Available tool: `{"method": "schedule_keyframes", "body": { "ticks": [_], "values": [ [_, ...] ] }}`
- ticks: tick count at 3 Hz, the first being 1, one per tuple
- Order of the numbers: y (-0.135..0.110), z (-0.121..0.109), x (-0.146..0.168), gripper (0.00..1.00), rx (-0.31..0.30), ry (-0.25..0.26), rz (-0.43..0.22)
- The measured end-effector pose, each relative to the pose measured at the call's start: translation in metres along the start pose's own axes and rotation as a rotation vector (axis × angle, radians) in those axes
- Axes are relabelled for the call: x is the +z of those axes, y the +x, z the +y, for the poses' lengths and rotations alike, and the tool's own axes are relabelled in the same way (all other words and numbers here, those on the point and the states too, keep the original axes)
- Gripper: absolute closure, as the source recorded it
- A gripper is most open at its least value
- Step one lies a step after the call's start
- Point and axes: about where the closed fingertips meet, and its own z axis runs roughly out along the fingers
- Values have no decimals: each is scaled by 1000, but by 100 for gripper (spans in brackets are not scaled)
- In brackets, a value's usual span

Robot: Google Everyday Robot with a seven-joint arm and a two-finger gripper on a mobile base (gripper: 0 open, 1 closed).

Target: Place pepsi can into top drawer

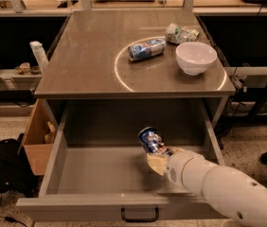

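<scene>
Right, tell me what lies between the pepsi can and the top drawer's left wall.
Only bare grey floor of the top drawer, in the camera view. The gripper holds the pepsi can above its right half.
</scene>
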Motion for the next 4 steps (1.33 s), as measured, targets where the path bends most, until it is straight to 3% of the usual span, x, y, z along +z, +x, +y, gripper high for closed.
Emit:
{"method": "schedule_keyframes", "body": {
  "ticks": [1,2,4],
  "values": [
    [21,-11,14,100,24,11,62],
    [21,-11,14,100,24,11,62],
    [21,-11,14,50,24,11,62]
  ]
}}
